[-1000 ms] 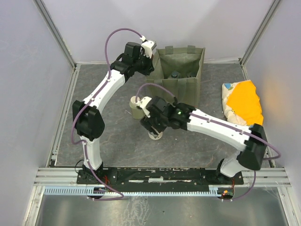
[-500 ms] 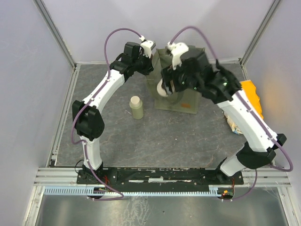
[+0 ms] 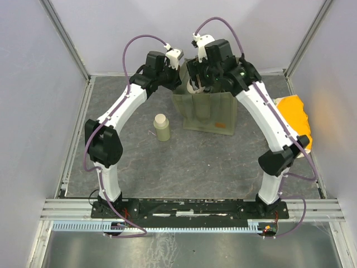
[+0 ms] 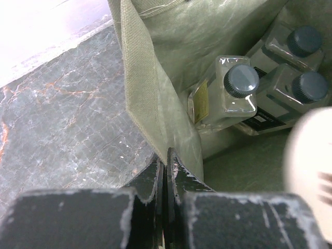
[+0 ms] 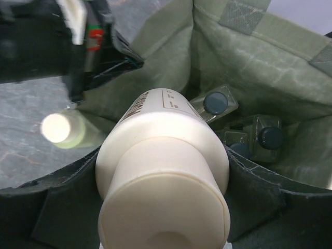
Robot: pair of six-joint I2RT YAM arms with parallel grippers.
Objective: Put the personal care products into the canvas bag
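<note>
1. Left gripper (image 4: 167, 155) is pinched shut on the canvas bag (image 3: 209, 114) rim, probably to hold its mouth open.
2. Right gripper (image 3: 198, 85) clasps the cream bottle (image 5: 163, 171) over that opening; three clear bottles (image 4: 244, 93) lie inside.
3. Olive-green bottle (image 3: 162, 127) stands outside, beside the bag.

Left arm (image 3: 120, 109) reaches forward and inward; left gripper (image 4: 167, 155) has its jaws closed tight on the rim of the canvas bag (image 3: 215, 114). Right arm (image 3: 268, 114) arches forward and inward; right gripper (image 3: 196, 88) points slantwise, jaws spread wide, clamping the cream bottle (image 5: 163, 155)
</note>
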